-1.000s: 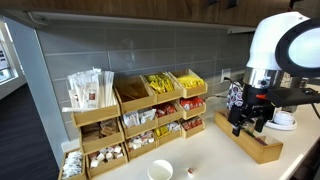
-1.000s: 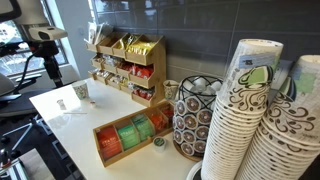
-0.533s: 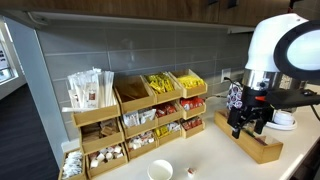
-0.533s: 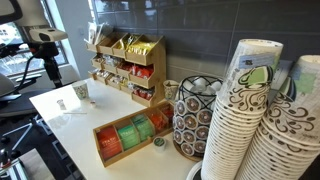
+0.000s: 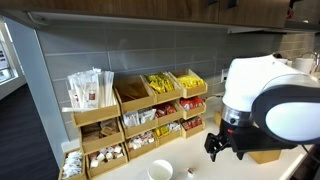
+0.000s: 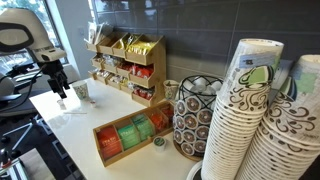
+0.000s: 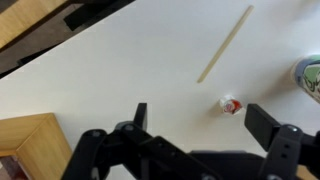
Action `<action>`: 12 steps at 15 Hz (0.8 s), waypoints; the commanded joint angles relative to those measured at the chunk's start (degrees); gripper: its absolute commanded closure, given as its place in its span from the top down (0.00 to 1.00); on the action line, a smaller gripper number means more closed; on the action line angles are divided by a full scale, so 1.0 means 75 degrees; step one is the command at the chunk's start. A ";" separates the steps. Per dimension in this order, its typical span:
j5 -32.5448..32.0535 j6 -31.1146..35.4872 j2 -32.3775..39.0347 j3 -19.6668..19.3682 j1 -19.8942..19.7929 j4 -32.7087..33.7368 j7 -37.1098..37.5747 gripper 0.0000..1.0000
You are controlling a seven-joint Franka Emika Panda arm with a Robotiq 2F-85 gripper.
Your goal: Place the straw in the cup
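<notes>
Gripper over white counter, jaws spread wide, nothing between fingers. Same wide stance in an exterior view; too small to judge in an exterior view.

Straw flat on counter, diagonal in wrist view, beyond fingertips, touching neither finger. Visible in an exterior view.

Cup only partly in wrist view, cut off at right edge; apart from straw, no contact. Upright on counter in both exterior views, near gripper. Inside of cup not visible well enough to tell contents.

Small red-and-white item on counter between straw and fingers, closer to right-hand finger in wrist view; identity unclear.

Corner of wooden box at lower left of wrist view.

Wooden tiered rack with packets against tiled wall. Tall stacks of patterned cups in foreground, well apart from gripper.
</notes>
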 commanded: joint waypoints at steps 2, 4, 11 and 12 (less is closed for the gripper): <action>-0.0252 0.0863 0.0433 -0.0051 0.0469 -0.0160 0.0758 1.00; -0.0252 0.1086 0.0641 -0.0029 0.0561 -0.0191 0.0917 1.00; 0.0025 0.2022 0.1374 0.0001 0.0629 -0.0312 0.1420 1.00; 0.0057 0.2149 0.1565 -0.0020 0.0676 -0.0301 0.1563 1.00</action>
